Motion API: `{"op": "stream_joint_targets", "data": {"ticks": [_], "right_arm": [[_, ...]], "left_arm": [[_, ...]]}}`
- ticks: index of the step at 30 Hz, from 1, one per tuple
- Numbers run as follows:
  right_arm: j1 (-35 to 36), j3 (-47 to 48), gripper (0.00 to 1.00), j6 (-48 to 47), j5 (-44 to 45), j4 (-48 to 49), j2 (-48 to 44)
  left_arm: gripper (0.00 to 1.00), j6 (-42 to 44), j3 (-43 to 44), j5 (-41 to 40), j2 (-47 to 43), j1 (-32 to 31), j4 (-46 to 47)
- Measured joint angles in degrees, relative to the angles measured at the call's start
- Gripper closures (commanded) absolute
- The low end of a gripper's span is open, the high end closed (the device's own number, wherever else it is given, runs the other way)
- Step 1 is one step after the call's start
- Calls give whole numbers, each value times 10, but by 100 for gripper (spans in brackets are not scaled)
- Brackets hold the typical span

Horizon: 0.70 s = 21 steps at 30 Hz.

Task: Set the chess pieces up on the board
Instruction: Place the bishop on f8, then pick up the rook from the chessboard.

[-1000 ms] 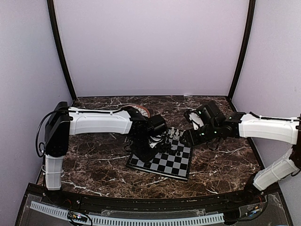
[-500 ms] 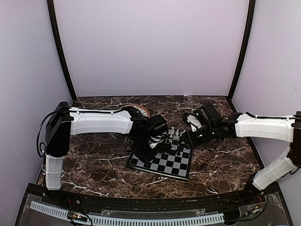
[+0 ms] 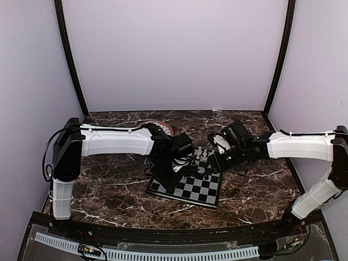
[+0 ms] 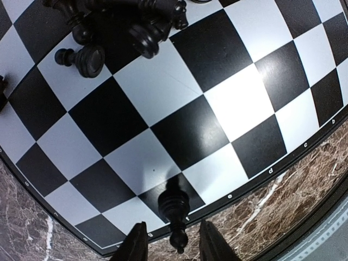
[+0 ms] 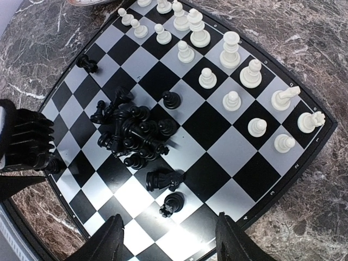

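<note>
Your left pincer [image 4: 173, 225] stands spread either side of an upright black piece [image 4: 173, 204] on an edge square of the board [image 4: 239, 103]. Your right pincer [image 5: 169, 217], spread and empty, hovers at the board's right edge.

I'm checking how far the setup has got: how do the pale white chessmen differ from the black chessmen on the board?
The pale white chessmen stand upright in two tidy rows along one edge of the black-and-silver checked chessboard; the black chessmen are mostly heaped near its middle. The white ones sit one to a square; the black ones overlap, several lying on their sides. Both sets are on the board.
</note>
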Motion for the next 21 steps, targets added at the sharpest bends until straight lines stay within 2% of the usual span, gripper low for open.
{"op": "stream_joint_targets", "data": {"ticks": [7, 12, 18, 21], "right_arm": [[0, 15, 41, -9, -1, -1, 3], [0, 37, 43, -17, 3, -11, 11], [0, 81, 51, -32, 6, -49, 63], [0, 97, 52, -42, 8, -75, 97]], "left_arm": [[54, 0, 2, -20, -3, -1, 0], [51, 2, 4, -69, -48, 3, 7], [51, -17, 4, -66, -139, 47, 61], [52, -32, 4, -49, -155, 75, 92]]}}
